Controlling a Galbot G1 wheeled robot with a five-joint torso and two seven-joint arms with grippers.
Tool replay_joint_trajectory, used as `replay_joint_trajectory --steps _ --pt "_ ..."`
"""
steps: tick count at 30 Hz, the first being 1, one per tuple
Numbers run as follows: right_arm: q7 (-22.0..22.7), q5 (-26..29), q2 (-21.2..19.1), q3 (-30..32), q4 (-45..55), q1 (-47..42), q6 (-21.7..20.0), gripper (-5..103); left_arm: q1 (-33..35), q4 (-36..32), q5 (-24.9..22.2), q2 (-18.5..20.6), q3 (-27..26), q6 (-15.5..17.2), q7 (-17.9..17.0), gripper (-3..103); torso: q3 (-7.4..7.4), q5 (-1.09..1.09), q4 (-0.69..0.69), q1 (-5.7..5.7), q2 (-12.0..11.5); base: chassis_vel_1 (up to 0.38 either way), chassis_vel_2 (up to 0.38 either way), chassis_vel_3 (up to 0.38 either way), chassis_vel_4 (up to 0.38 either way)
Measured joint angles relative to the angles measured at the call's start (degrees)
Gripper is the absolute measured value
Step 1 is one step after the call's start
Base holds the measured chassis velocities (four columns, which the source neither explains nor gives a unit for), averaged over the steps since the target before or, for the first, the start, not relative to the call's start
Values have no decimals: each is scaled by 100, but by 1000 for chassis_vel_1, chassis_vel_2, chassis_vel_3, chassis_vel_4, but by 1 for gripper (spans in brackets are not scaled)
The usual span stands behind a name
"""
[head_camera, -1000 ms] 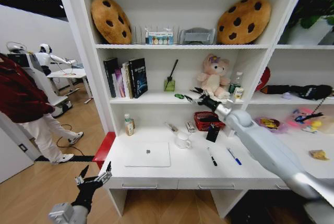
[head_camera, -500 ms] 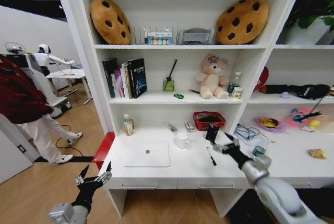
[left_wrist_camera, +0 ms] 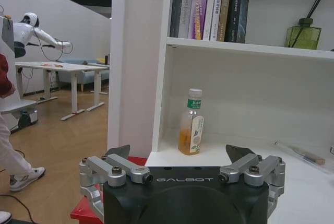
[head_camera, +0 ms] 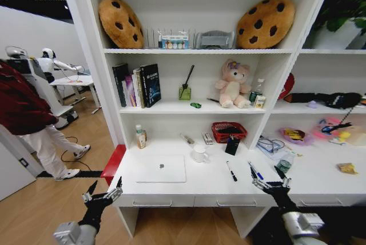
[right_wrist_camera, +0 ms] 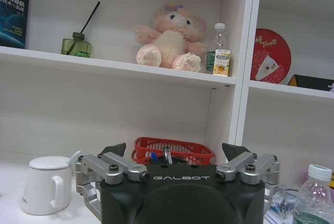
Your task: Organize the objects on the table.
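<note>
We see both arms held low before the table (head_camera: 171,191); the left gripper (head_camera: 103,191) hangs off the front left corner, its fingers spread and holding nothing; the right gripper (head_camera: 270,184) sits at the front edge toward the right, fingers likewise spread and empty, just beside the blue pen (head_camera: 255,171). On the white top the silver laptop (head_camera: 162,169) lies closed at the left, a white mug (head_camera: 200,153) stands to the right of it, and the black pen (head_camera: 231,171) lies near the middle, a little apart from the blue one; the clear water bottle (head_camera: 284,163) stands upright to the right; a yellow scrap (head_camera: 349,168) rests well off at the far right; the tiny green toy car (head_camera: 196,105) sits on the shelf above.
</note>
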Motion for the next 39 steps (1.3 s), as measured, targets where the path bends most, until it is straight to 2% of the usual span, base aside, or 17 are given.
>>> replay_joint_trajectory --steps 9,12,13,14,15,16,18,19,21,23,26,27,28,34,39 --pt "74 46 -22 -360 -112 171 -93 100 0 0 0 0 -1 0 0 100 0 0 -2 0 0 -82 -105 101 97" --pt "460 389 -121 -868 -120 356 -578 100 0 0 0 -1 1 0 0 100 1 3 -4 1 -1 -203 -181 185 180" --pt "460 389 -121 -868 -120 356 -578 100 0 0 0 -1 1 0 0 100 1 3 -4 1 -1 -206 -144 166 181" --pt "665 512 -182 -1060 -106 457 -798 100 0 -1 0 -1 1 0 1 100 1 8 -1 1 -1 -156 -144 138 119" --pt "873 609 -281 -1256 -79 593 -1113 100 0 -1 0 -2 2 0 2 100 1 3 0 1 -1 -53 -116 138 55" --pt "873 609 -281 -1256 -79 593 -1113 100 0 -1 0 -2 2 0 2 100 1 3 0 1 -1 -53 -116 138 55" --pt "1246 854 -660 -1706 -46 908 -1697 100 0 -1 0 -2 1 0 1 100 1 1 0 0 -1 3 -26 49 55" --pt "1246 854 -660 -1706 -46 908 -1697 100 0 -1 0 -2 1 0 1 100 1 1 0 0 -1 3 -5 4 54" --pt "1523 1136 -993 -2108 -162 1393 -2163 100 0 -2 0 0 0 0 0 100 0 -4 0 0 0 56 11 -71 -23" --pt "1605 1190 -1065 -2220 -224 1535 -2278 100 0 -1 0 0 -1 0 -1 100 0 -4 -1 0 0 68 27 -65 -40" --pt "2122 1731 -1374 -2855 -665 2405 -2897 100 0 -1 1 0 -3 -1 -3 100 0 -2 1 0 -1 16 20 -22 -13" --pt "2122 1731 -1374 -2855 -665 2405 -2897 100 0 -1 1 0 -3 -1 -3 100 0 -2 1 0 -1 0 0 0 0" --pt "2256 1886 -1423 -3066 -883 2764 -3078 100 0 -1 1 0 -3 -1 -2 100 1 0 1 0 -1 0 0 0 0" --pt "2380 1948 -1417 -3583 -1532 3609 -3189 100 0 -1 1 0 0 -1 -1 100 1 1 -1 1 -1 0 0 0 0" --pt "2376 1973 -1356 -3781 -1888 3808 -3181 100 0 -2 1 0 -1 -1 -1 100 1 1 -1 1 -1 0 0 0 0"
